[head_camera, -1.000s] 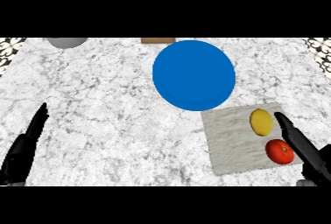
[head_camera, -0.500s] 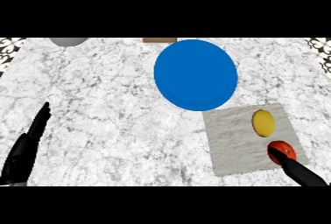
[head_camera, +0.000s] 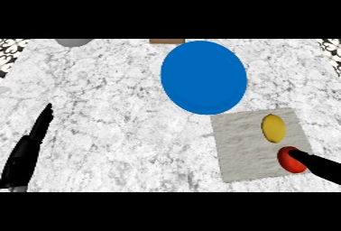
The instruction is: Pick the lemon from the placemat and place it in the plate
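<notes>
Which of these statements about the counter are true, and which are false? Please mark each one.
1. The lemon lies on the placemat, outside the blue plate. True.
2. The right hand curls round the lemon. False: its straight fingers overlap the red fruit in this view; nothing touches the lemon.
3. The red fruit shares the placemat with the lemon. True.
4. The left hand holds something. False: it rests open at the counter's left, holding nothing.
</notes>
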